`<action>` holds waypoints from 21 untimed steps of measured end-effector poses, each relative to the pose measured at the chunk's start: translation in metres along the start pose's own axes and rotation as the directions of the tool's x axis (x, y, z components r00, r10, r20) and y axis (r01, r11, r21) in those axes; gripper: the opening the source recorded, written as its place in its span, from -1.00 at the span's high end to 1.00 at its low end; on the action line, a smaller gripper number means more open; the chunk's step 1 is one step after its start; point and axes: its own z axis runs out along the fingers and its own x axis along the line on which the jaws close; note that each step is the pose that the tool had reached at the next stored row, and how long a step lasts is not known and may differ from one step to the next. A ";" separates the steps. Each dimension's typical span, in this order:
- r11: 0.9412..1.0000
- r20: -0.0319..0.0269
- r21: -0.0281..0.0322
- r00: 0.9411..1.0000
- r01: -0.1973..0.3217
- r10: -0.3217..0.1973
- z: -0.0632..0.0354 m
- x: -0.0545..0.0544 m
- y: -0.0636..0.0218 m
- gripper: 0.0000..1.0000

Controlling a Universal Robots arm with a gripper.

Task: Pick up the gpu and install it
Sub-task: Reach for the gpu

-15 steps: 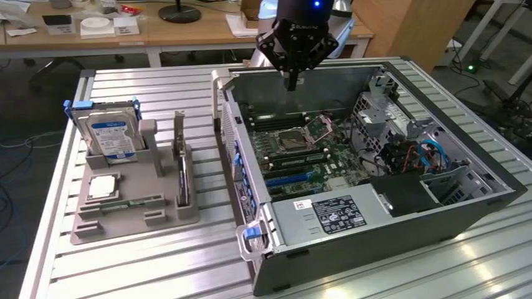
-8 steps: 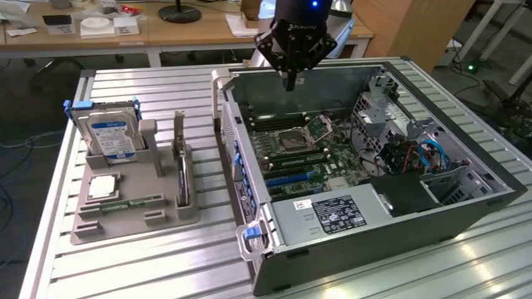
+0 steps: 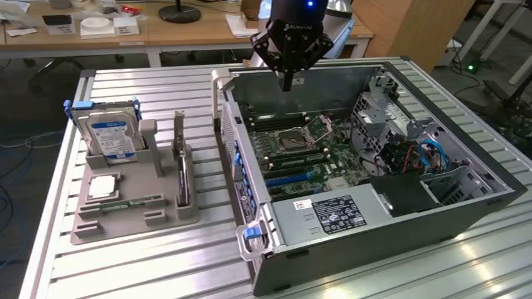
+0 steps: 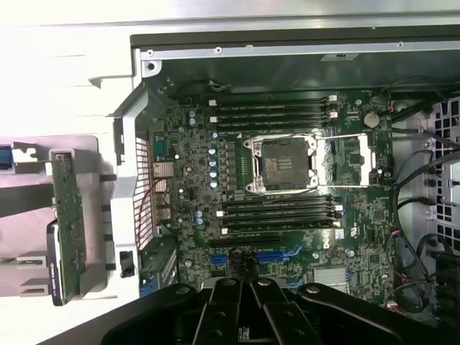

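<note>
Fingers (image 3: pixel 287 80) of the gripper (image 3: pixel 287 88) are pressed together into one dark point, with nothing held between them. The gripper hangs pointing down over the open computer case (image 3: pixel 465 205), above the far end of the motherboard (image 3: pixel 309 156) and clear of it. In the wrist view the gripper (image 4: pixel 246 289) sits over the board's expansion slots (image 4: pixel 277 254), with the empty CPU socket (image 4: pixel 282 164) and the black memory slots (image 4: pixel 277 111) spread out beyond it. The gpu (image 3: pixel 180 163) is not in the case: it stands on edge in a slot of the grey parts holder (image 3: pixel 171 215) on the slatted metal table (image 3: pixel 149 93), to the exterior view's left of the case and well apart from the gripper. Seen from the wrist, the gpu (image 4: pixel 70 215) shows as a narrow green board, edge-on, in that holder just outside the case wall. In the same holder a hard drive (image 3: pixel 112 140) with a blue and white label stands upright in a blue-tabbed caddy, a processor chip (image 3: pixel 101 187) lies flat in front of it, and a green memory stick (image 3: pixel 126 204) lies nearer the front edge. A grey power supply (image 3: pixel 332 215) with a labelled top fills the near corner of the case
</note>
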 end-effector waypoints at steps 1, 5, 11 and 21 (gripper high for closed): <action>1.000 0.000 0.000 1.000 0.000 0.000 0.0000 0.001 -0.0001 0.80; 1.000 0.000 0.000 1.000 0.000 0.000 -0.0001 0.006 -0.0006 0.80; 1.000 0.000 0.000 1.000 0.000 0.000 -0.0002 0.014 -0.0014 0.80; 1.000 0.000 0.000 1.000 0.000 0.000 -0.0005 0.025 -0.0023 0.80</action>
